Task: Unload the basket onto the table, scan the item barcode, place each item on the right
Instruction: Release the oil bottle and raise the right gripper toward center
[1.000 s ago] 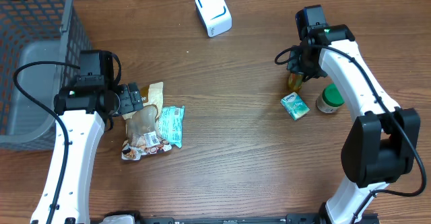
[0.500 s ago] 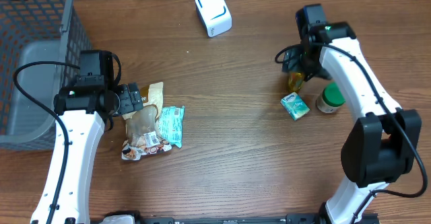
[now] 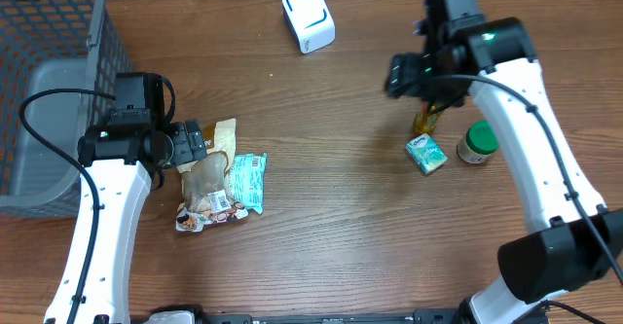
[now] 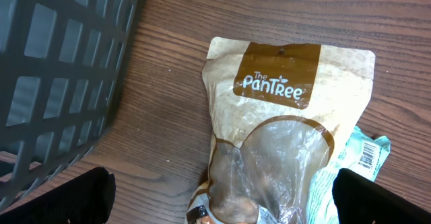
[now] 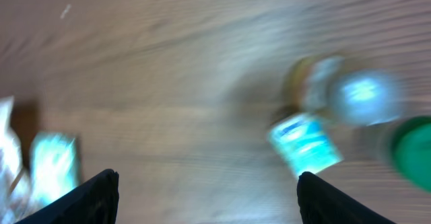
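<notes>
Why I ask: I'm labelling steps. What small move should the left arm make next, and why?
Probably lower the left pincer and close it on the Pantree pouch. Its jaws stand wide open and empty, the pouch lies flat on the wood directly below them, and no item is held up for scanning yet.

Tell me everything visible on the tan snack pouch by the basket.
The pouch is tan and paper-looking, with a brown label reading The PanTree, a hang hole in it, and a clear window showing brownish contents. It lies flat, face up, on the wooden table, beside the grey basket without touching it. One edge overlaps a teal packet with a barcode.
</notes>
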`<state>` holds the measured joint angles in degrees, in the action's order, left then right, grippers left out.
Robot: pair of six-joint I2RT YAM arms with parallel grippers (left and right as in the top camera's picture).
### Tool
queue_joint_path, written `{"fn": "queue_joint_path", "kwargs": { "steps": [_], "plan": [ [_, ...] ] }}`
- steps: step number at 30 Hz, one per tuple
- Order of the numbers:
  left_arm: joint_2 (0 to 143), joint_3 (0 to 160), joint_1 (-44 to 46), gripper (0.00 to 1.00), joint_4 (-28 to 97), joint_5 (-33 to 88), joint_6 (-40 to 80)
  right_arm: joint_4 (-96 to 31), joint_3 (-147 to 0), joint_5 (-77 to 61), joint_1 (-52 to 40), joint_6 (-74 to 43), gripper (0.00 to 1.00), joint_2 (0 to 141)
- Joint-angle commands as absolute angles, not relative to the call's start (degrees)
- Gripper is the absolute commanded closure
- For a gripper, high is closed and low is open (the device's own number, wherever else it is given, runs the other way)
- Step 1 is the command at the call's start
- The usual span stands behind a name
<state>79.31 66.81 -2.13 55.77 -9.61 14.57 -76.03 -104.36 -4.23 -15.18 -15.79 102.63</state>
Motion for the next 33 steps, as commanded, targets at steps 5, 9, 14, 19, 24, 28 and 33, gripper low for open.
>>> {"fn": "queue_joint_path", "kwargs": {
  "steps": [5,9,14,19,24,28,33],
  "plan": [
    [79.4,68.0,-1.8,0.01,55.8,-9.4,13.7,-77.0,-104.9,-11.9,-24.3,-14.9,0.15,102.1],
    [79.4,68.0,-1.8,0.0,55.9,-9.3,13.7,-76.8,-104.9,-11.9,-28.3,-14.9,0.0,102.1],
    [79.4,68.0,-1.8,0.01,55.8,-9.4,13.7,-76.8,-104.9,-11.9,-30.3,-14.9,0.0,102.1],
    [79.4,68.0,-1.8,0.0,55.9,-9.4,13.7,-76.8,-104.9,-11.9,-30.2,-14.9,0.0,102.1],
    [79.4,68.0,-1.8,0.0,55.8,-9.4,13.7,-76.8,-104.9,-11.9,-30.3,-14.9,0.0,102.1],
    [79.4,68.0,-1.8,0.0,55.9,-9.4,13.7,-76.8,-104.9,-11.9,-30.3,-14.9,0.0,102.1],
    [79.4,68.0,-1.8,0.0,55.8,-9.4,13.7,-76.8,-104.9,-11.9,-30.3,-14.9,0.0,102.1]
  ]
}}
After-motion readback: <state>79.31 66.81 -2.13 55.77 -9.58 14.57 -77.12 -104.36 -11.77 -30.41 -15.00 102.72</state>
